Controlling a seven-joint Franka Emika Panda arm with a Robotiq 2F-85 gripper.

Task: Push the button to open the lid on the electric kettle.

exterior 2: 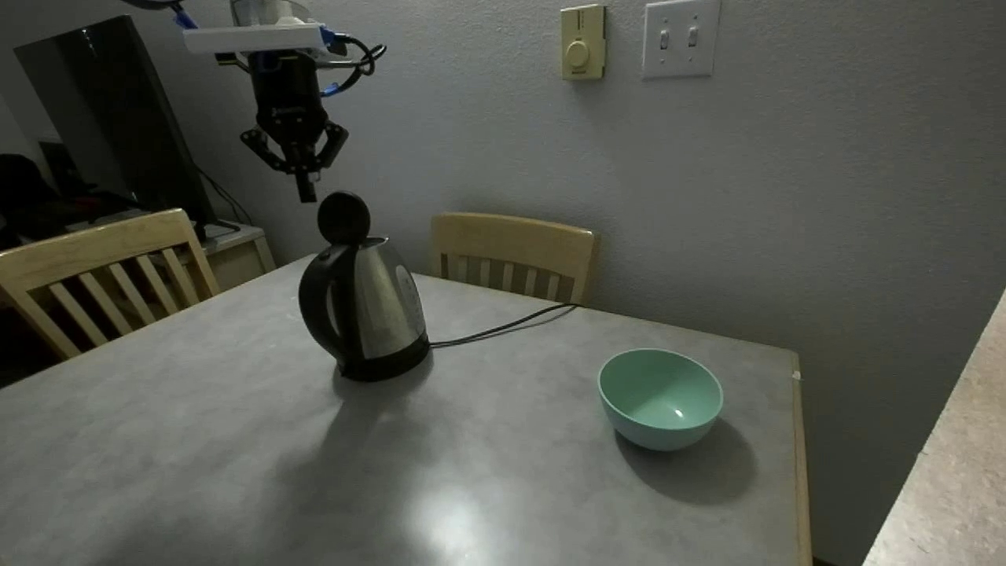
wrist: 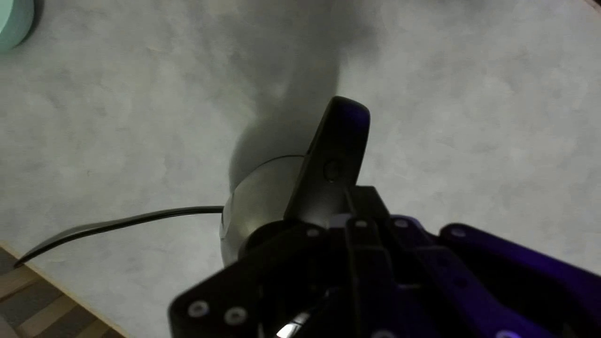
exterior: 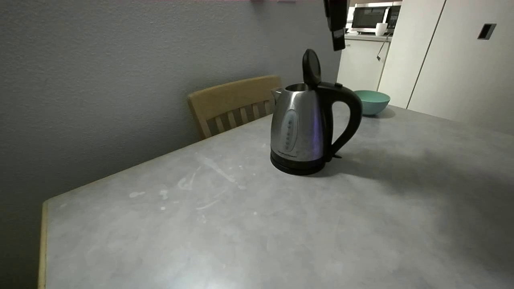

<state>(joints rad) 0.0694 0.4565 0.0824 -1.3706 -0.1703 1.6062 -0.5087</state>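
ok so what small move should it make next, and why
I'd probably lift the tool slightly, away from the electric kettle: its lid already stands raised, so pressing the button seems unneeded, and the shut tool hangs near that lid, where drifting sideways might knock it.

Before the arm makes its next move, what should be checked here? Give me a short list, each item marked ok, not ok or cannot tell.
1. Lid open: ok, it stands raised at the top of the kettle.
2. Kettle upright on the table: ok.
3. Gripper apart from the lid: ok, a gap shows in both exterior views.
4. Gripper shut: ok, jaws together.
5. Button on the handle fully released: cannot tell, too small and dark in the wrist view.
6. Bowl apart from the kettle: ok, table shows between them.
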